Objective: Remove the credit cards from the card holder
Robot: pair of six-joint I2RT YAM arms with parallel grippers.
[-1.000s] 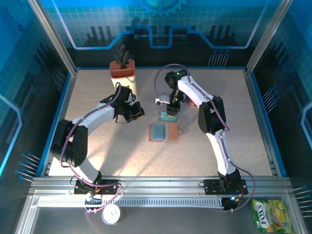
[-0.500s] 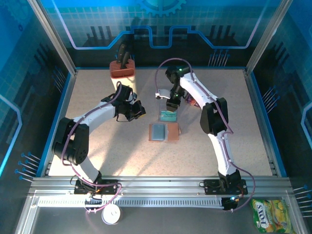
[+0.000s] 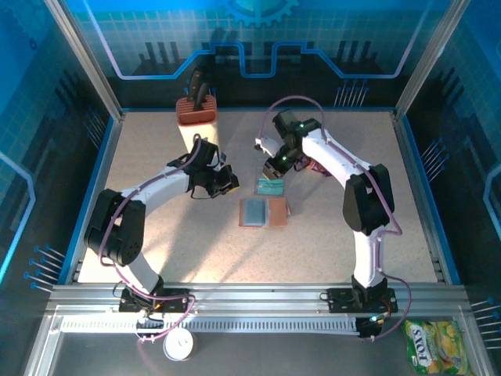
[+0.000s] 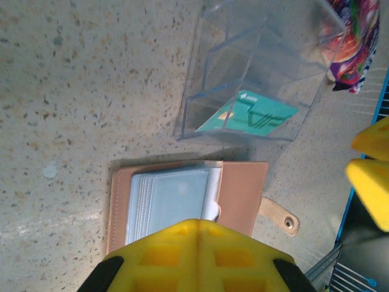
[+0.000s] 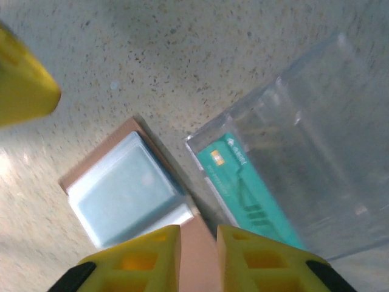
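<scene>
Speckled beige table (image 3: pixel 156 258) with a blue rim: its near half and the strips along its left and right edges lie bare, and everything is gathered about the middle and toward the far edge. Cream upright block with a brown top and dark handles (image 3: pixel 197 117), at the far edge, left of centre. Clear plastic box with inner partitions (image 4: pixel 243 55), just far of the table's middle. Small tan-brown leather-like card holder (image 4: pixel 244 188), at the table's middle, just beside the box on its near side. It is opened flat with its long axis parallel to the near edge: a stack of blue-grey transparent sleeves on the left half, bare tan leather on the right half, and a tab with a round snap (image 4: pixel 285 220) pointing toward the right edge. Teal credit card (image 4: pixel 255 115) with pale lettering and a small orange mark, flat inside the box at its near end, long axis roughly parallel to the card holder's. Purple snack packet (image 4: pixel 352 42), right of the box. Left gripper (image 4: pixel 199 224), left of the card holder and apart from it, yellow fingers pressed together, empty. Right gripper (image 5: pixel 199 231), above the box, fingers parted by a narrow slit, nothing between them.
</scene>
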